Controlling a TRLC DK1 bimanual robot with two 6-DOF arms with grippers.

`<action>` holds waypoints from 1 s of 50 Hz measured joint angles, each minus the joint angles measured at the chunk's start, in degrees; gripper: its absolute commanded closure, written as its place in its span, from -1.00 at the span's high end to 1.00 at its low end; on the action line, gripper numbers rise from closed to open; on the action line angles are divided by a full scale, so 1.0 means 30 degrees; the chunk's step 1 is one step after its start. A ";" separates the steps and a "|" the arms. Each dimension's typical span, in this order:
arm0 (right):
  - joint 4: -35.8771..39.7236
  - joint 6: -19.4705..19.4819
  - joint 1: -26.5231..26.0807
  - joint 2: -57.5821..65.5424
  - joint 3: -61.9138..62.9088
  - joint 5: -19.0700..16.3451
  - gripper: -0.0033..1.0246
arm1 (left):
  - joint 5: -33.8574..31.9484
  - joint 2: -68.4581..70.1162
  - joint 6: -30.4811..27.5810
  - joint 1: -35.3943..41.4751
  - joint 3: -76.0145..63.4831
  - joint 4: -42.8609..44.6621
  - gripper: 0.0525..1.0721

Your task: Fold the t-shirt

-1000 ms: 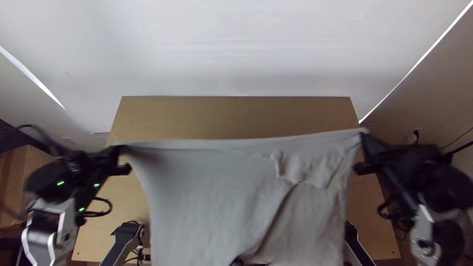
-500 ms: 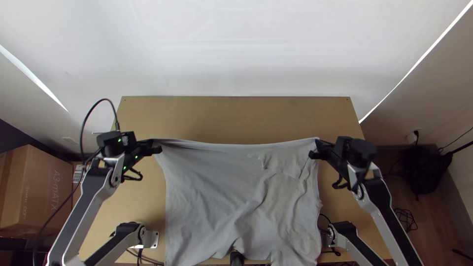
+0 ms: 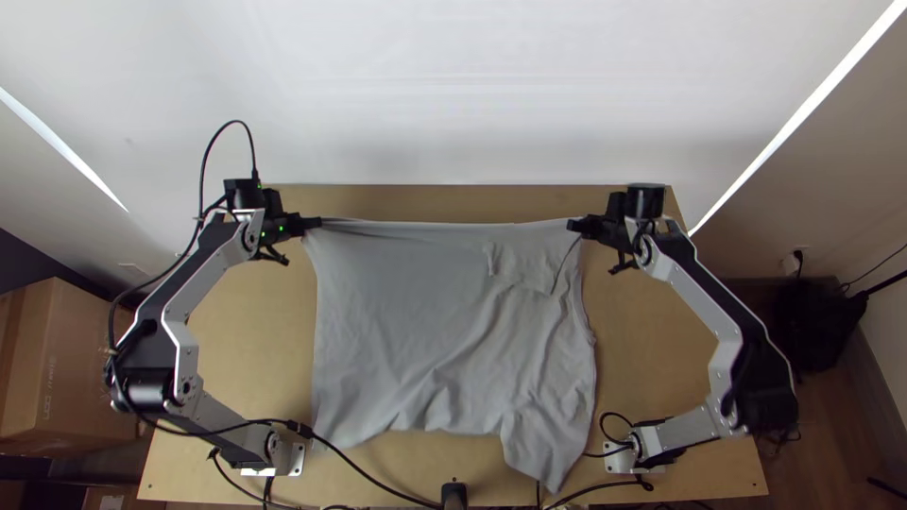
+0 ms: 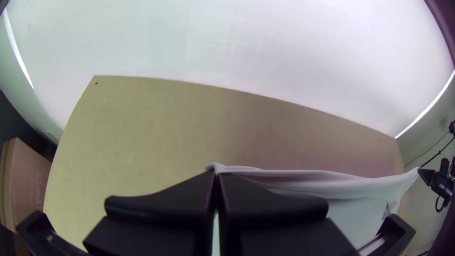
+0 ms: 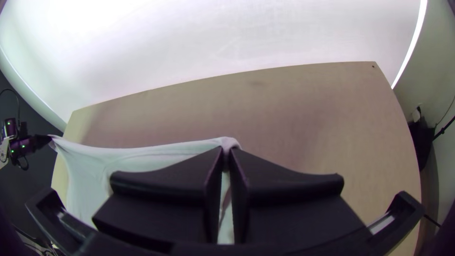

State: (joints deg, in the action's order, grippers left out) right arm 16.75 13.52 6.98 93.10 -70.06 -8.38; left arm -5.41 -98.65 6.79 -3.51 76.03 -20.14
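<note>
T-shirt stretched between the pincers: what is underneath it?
In the top view, the wooden table shows around the shirt on all sides, so it presumably continues beneath. Whether anything else lies there cannot be seen; the cloth covers it.

Beneath the left claw (image 3: pixel 315 224) and the right claw (image 3: pixel 575 226) is a light wooden table (image 3: pixel 425 200), its far edge beyond both. Farther past them rises a smooth white backdrop (image 3: pixel 453 85). A brown cardboard box (image 3: pixel 85 364) with pale print stands well to the left of the left claw, nearer the bases. Well to the right of the right claw are a white wall socket (image 3: pixel 790 264) and a dark, soft-looking black bundle (image 3: pixel 817 326).
</note>
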 measured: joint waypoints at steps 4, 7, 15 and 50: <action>0.0678 0.0007 -0.0015 0.1668 -0.1654 -0.0007 -0.95 | 0.0000 -0.1406 0.0000 0.0007 0.1676 -0.0423 -0.95; 0.0896 0.0000 -0.0029 0.2739 -0.2834 0.0000 -0.95 | 0.0000 -0.2463 0.0000 0.0007 0.2900 -0.0699 -0.95; 0.1880 0.0007 -0.0058 0.5421 -0.5887 -0.0007 -0.95 | 0.0000 -0.5348 0.0000 0.0007 0.6273 -0.1749 -0.95; 0.9602 0.0940 -0.0590 1.2152 -1.6925 -0.0248 -0.95 | -0.0211 -1.0601 0.0459 0.0058 1.5992 -1.0346 -0.95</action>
State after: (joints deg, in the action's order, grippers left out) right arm 45.56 16.34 5.21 129.56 -120.84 -9.13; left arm -6.04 -130.45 8.16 -3.33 124.01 -51.18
